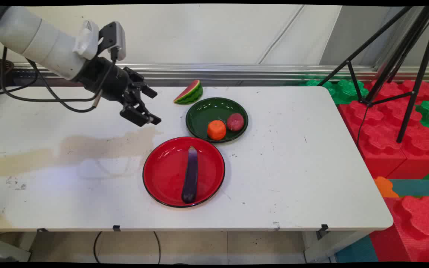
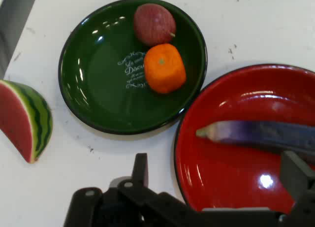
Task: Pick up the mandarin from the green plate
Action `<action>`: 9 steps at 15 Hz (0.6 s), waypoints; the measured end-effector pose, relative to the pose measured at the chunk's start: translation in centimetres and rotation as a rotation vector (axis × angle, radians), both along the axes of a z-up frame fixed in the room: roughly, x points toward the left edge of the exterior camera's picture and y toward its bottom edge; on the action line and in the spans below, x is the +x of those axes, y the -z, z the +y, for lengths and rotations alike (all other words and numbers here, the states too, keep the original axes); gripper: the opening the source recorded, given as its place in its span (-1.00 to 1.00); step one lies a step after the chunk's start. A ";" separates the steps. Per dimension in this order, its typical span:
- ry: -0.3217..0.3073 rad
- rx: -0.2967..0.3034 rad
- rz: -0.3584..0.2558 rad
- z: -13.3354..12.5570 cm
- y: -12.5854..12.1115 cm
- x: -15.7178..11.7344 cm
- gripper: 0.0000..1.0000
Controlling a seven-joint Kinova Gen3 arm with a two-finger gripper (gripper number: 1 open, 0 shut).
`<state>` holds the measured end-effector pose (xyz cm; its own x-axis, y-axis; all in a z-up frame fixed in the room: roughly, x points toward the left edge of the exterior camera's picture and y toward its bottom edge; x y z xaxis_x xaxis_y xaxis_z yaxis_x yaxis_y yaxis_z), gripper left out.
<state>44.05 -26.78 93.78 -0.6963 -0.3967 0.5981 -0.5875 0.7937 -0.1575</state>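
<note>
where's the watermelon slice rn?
Main view: the watermelon slice lies on the bare table near its far edge, just upper-left of the green plate, right of the gripper.

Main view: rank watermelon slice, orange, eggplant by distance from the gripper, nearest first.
From the gripper, open and holding nothing:
1. Watermelon slice, on the table just right of it, toward the wall.
2. Orange, in the green plate, farther right.
3. Eggplant, in the red plate, toward the near edge.
</note>
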 end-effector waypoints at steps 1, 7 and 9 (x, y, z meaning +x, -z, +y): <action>-0.014 0.000 0.005 0.1 0.0 -0.4 1.00; -0.096 0.017 0.044 0.0 0.7 -4.8 1.00; -0.124 0.012 0.056 -0.7 1.0 -6.4 1.00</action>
